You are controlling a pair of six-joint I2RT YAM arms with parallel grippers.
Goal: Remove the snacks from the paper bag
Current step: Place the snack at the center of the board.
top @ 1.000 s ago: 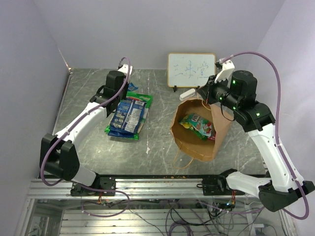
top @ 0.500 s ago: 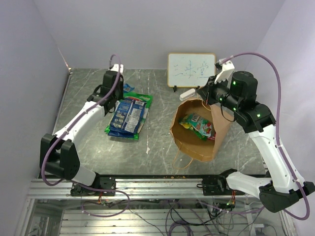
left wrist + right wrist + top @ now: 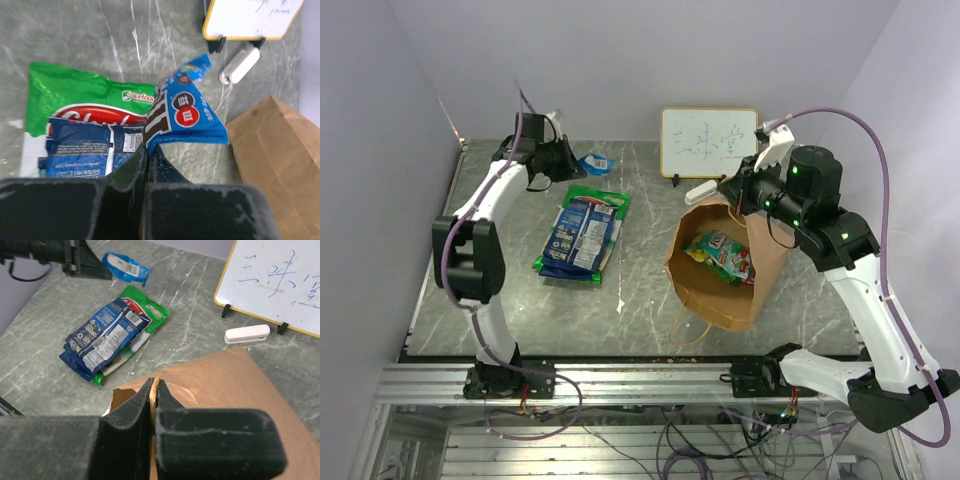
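Note:
The brown paper bag (image 3: 718,285) lies open-mouthed at right, with a colourful snack packet (image 3: 722,253) showing inside it. My right gripper (image 3: 736,194) is shut on the bag's upper rim (image 3: 155,385) and holds the mouth up. My left gripper (image 3: 570,163) is above the back left of the table, shut on the corner of a small blue packet (image 3: 182,107) (image 3: 596,160). A dark blue bag (image 3: 582,233) lies on a green bag (image 3: 610,200) at the table's middle left.
A small framed whiteboard (image 3: 709,142) stands at the back, with a white eraser (image 3: 702,192) in front of it. The bag's twisted handle (image 3: 690,325) trails toward the near edge. Purple walls close in the left and back sides.
The left arm has turned and dipped a little at the back left, carrying the small blue packet away from the stacked bags. The right gripper and the paper bag have stayed put.

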